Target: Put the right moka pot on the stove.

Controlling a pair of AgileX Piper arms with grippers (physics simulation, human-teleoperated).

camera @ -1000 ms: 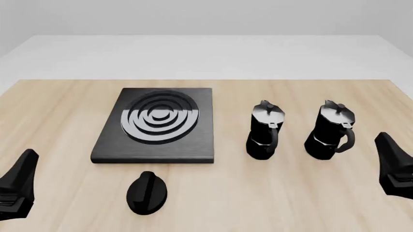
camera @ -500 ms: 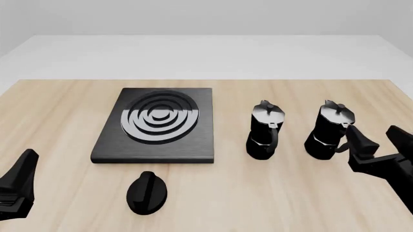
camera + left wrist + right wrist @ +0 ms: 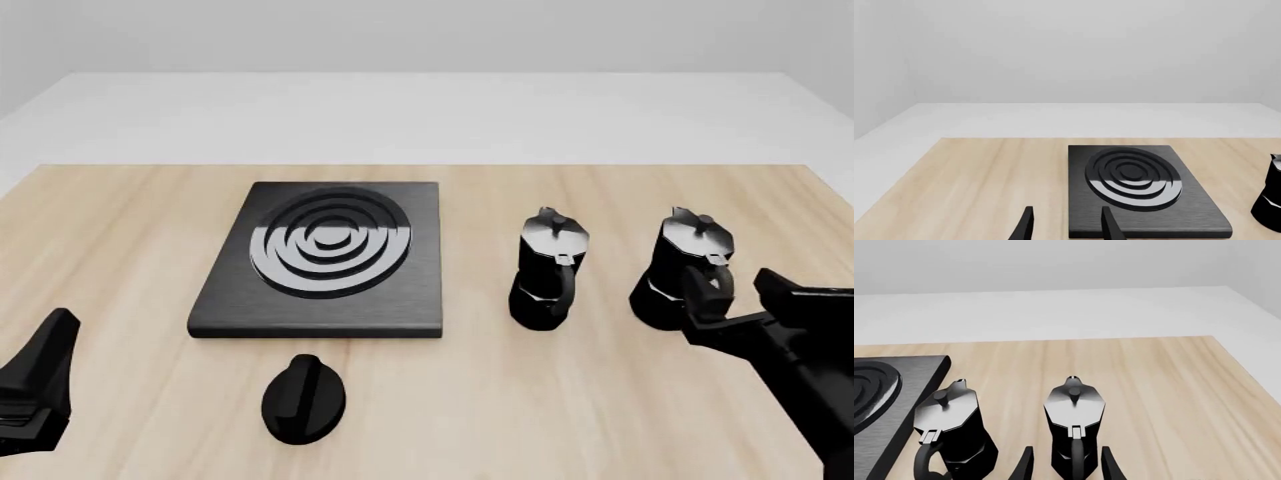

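Observation:
The right moka pot (image 3: 685,262) stands upright on the table at the right, its handle toward me; it also shows in the right wrist view (image 3: 1074,412). The stove (image 3: 327,262) lies flat at centre-left, nothing on it, and also shows in the left wrist view (image 3: 1137,187). My right gripper (image 3: 738,296) is open just on the near side of the right pot. In the right wrist view its fingertips (image 3: 1025,465) stand either side of the pot's handle. My left gripper (image 3: 40,380) is open and empty at the near left, apart from the stove.
A second, identical moka pot (image 3: 547,270) stands left of the right one, between it and the stove. A small black oval knob (image 3: 304,398) lies in front of the stove. The table's right edge is close to my right arm.
My right gripper has moved left and forward from the table's right edge to just in front of the right pot's handle. The left arm, pots and stove have not moved.

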